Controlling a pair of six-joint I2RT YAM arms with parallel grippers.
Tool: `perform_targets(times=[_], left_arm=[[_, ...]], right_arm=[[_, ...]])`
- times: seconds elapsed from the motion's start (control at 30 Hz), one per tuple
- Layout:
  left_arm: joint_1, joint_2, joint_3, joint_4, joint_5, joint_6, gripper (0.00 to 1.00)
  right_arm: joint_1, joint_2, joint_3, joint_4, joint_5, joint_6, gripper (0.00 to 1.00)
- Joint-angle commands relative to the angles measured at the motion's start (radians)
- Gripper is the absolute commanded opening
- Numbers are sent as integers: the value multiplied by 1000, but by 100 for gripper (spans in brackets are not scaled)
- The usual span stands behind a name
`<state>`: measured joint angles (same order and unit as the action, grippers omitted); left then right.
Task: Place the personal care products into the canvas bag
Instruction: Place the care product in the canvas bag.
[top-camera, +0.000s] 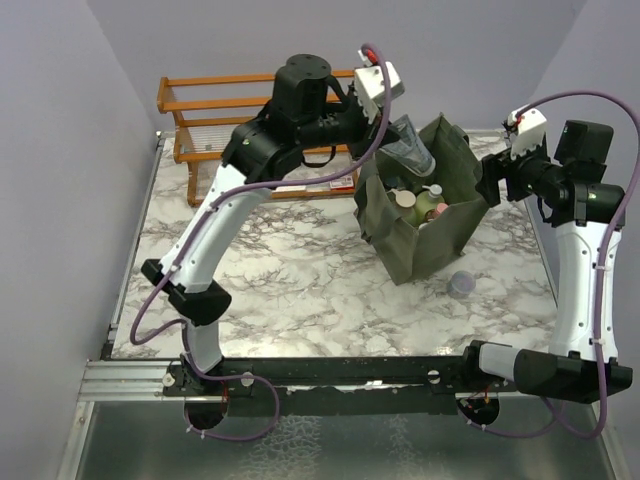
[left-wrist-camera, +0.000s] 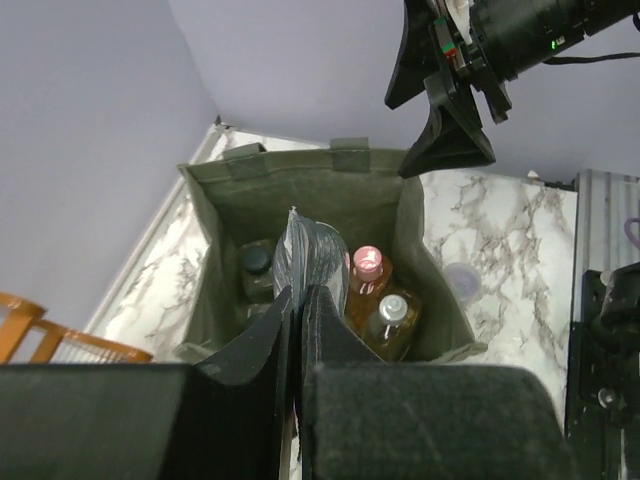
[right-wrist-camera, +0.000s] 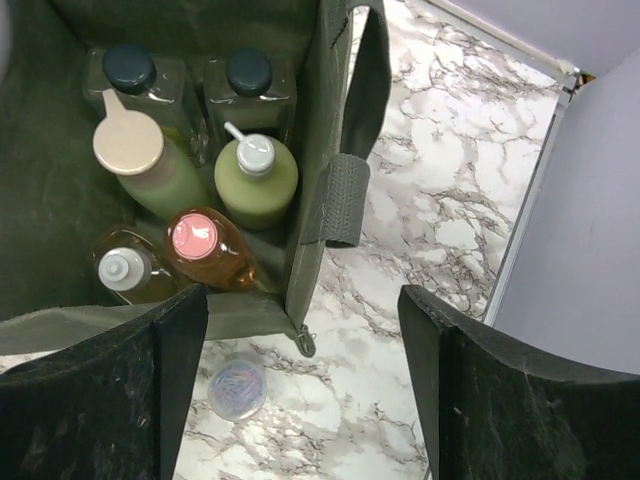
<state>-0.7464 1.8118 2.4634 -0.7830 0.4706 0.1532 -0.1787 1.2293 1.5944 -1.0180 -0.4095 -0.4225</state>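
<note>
**Olive-green canvas bag (top-camera: 428, 248) stands open beneath a gripped silver metallic tube (left-wrist-camera: 310, 255)**

On the white-and-grey marble table (top-camera: 280, 280), this large boxy fabric bag stands right of centre, mouth open, sides creased and floppy. The left arm (top-camera: 215, 225) arches high from its base and reaches across over the bag, wrist held nearly level. The right arm (top-camera: 580, 270) bends inward from the table's right side. The left gripper (left-wrist-camera: 298, 300) is clamped tight on the crinkled tube, which hangs over the bag's opening, above the bottles. The right gripper (right-wrist-camera: 300, 295) is spread wide, with one side wall of the bag and its webbing strap showing between the fingers (right-wrist-camera: 110, 390); whether they touch the cloth I cannot tell. Inside the bag stand two square black-capped bottles (right-wrist-camera: 130, 75) at one end, two pale green bottles (right-wrist-camera: 255, 175) next to them, and two amber-orange bottles (right-wrist-camera: 200, 245) beyond. A small round lavender jar (right-wrist-camera: 237, 388) sits on the marble just outside the bag.
</note>
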Motion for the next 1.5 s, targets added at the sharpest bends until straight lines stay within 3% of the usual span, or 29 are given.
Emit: perform_targets(times=[0.0,0.2,0.53,0.93,1.47], left_arm=[[-34,43,13,207,28,-107,0],[-54,96,-24,255,13,-184,0],[-77,150,-67,309,77,-250,0],[-91,184,-77,335,115,-317,0],[-98,223,-103,375,164,-363,0]], right_arm=[[-7,-31,-2,-5,17,12,75],[-9,-64,-13,-33,-76,-7,70],[-13,-52,-44,8,44,35,64],[-21,-26,-35,-93,70,-87,53],[-21,95,27,-180,-27,-287,41]])
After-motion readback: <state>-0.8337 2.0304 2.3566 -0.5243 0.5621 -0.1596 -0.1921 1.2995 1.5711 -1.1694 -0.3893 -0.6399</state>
